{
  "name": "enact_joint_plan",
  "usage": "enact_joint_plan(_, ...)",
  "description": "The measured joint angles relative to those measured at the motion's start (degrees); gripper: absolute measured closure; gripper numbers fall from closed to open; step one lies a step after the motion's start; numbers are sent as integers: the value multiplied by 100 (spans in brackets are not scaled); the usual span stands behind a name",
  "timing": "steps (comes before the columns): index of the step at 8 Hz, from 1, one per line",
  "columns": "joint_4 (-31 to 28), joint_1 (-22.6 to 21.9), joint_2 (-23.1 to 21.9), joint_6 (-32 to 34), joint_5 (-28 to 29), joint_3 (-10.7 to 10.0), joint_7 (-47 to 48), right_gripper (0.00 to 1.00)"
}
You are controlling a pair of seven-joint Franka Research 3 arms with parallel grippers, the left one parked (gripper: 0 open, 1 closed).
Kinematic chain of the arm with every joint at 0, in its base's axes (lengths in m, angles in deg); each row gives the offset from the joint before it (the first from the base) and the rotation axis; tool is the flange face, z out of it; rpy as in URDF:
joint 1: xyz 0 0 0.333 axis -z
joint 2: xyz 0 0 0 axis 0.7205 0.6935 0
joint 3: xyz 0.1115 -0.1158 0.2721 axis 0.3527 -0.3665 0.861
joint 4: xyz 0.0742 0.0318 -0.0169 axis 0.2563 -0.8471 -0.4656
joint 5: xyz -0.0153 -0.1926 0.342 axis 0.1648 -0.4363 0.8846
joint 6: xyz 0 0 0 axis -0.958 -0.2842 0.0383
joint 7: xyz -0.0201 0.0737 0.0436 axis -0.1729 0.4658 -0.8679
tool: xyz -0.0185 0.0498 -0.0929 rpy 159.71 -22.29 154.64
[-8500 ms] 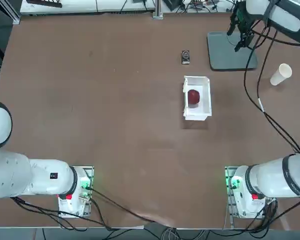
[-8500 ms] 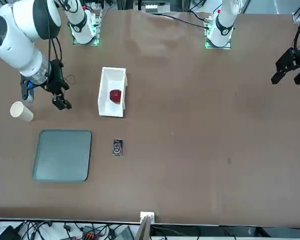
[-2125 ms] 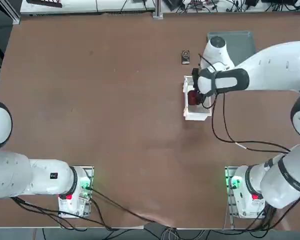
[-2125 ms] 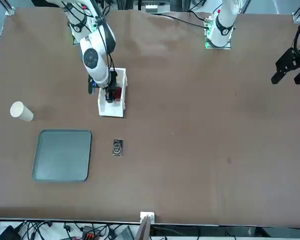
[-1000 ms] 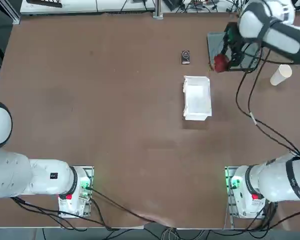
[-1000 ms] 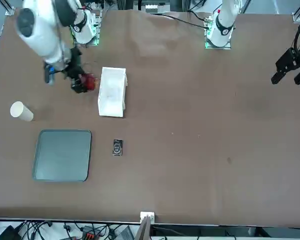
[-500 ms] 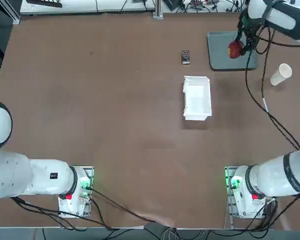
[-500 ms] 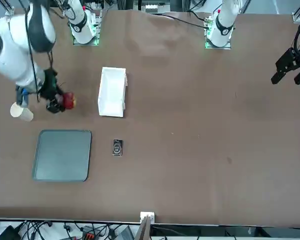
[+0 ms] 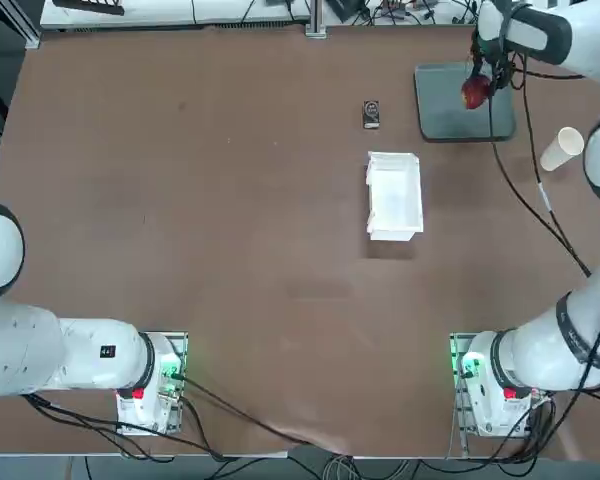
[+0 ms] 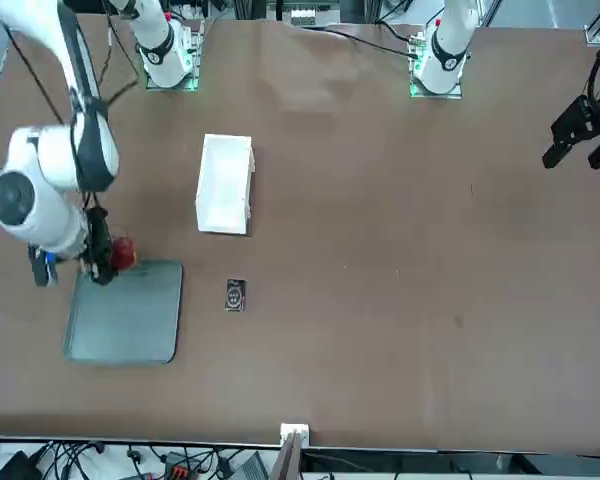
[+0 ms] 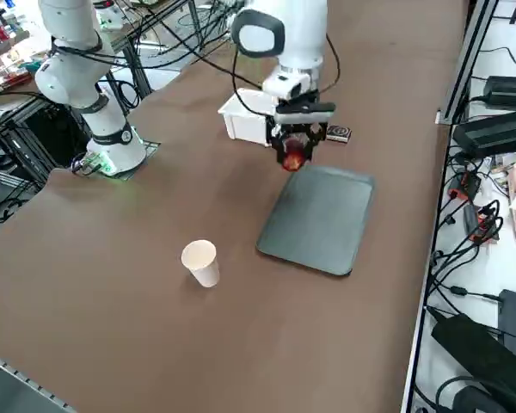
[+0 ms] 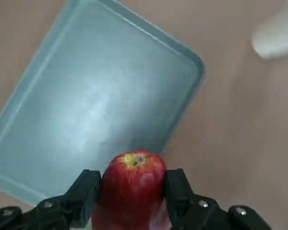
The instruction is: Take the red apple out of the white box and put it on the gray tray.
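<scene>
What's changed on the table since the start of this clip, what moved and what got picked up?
The right gripper took the red apple out of the white box and carried it to the gray tray, where it now hangs above the tray's edge, not yet released. The box, tray, paper cup and small black object stayed put.

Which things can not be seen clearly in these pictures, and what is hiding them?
- Paper cup: hidden in the front view behind the right arm.
- Red apple: its lower part is cut off by the wrist view's edge; its sides are covered by the right gripper.
- Small black object: too small in every view to identify.
- Height of the apple above the gray tray: no view settles it.
- White box: partly covered by the arm in the side view.
</scene>
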Motion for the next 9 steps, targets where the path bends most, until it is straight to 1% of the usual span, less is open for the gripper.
enact_joint_plan(2,26,354,255,-320,11,6,-1961,23)
enact_joint_plan(4,26,474,608,-673,22,21,-3523,23)
enact_joint_plan(6,47,481,875,-896,23,36,-4428,23)
enact_joint_plan(7,129,481,973,-978,32,50,-4650,23)
enact_joint_plan(9,517,481,1186,-990,55,97,-4785,23)
